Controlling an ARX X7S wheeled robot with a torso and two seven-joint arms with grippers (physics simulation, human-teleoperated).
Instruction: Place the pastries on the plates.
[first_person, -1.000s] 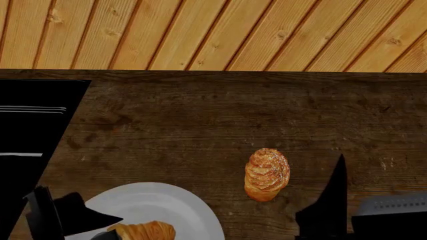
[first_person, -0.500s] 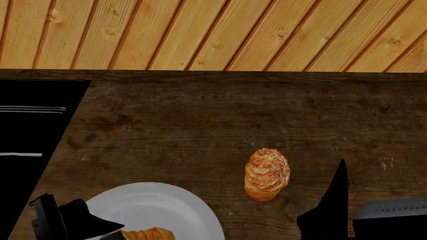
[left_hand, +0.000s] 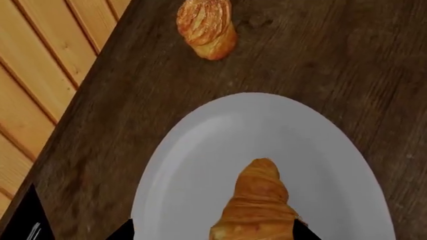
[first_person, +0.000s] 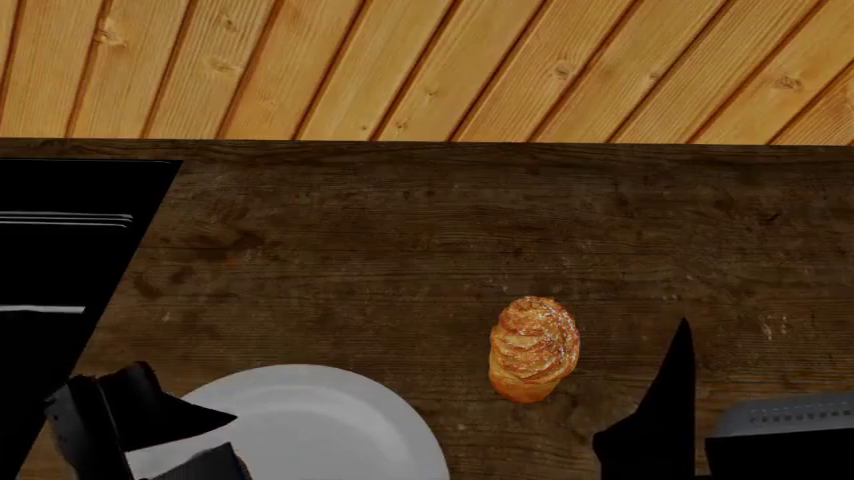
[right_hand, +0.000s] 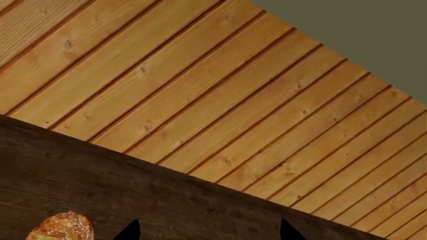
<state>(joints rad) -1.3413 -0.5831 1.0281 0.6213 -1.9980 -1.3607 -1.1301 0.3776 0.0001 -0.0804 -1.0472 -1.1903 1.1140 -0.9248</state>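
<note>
Dark, scratched wooden worktop (first_person: 400, 240) fills the head view, with a pale plank wall (first_person: 441, 65) beyond its far edge; a black block (first_person: 60, 260) covers the worktop's left side. One white plate (first_person: 320, 425) lies at the near left of the worktop, its near part cut off by the picture's lower edge; the left wrist view shows the curved, ridged croissant (left_hand: 257, 205) over this plate (left_hand: 320, 150), between two dark finger tips at that picture's lower edge, though whether it rests on the plate or hangs above it cannot be told. The left gripper (first_person: 154, 435) shows in the head view as dark angular shapes over the plate's left rim; whether its fingers pinch the croissant or stand clear of it cannot be told. The oval puff pastry (first_person: 534, 348) lies bare on the worktop, to the right of the plate and apart from it; the same pastry appears beyond the plate's rim in the left wrist view (left_hand: 205, 26). The right gripper (first_person: 667, 420) hangs near the puff pastry's right side, not touching it; its finger tips (right_hand: 130, 231) stand spread, with nothing between them.
</note>
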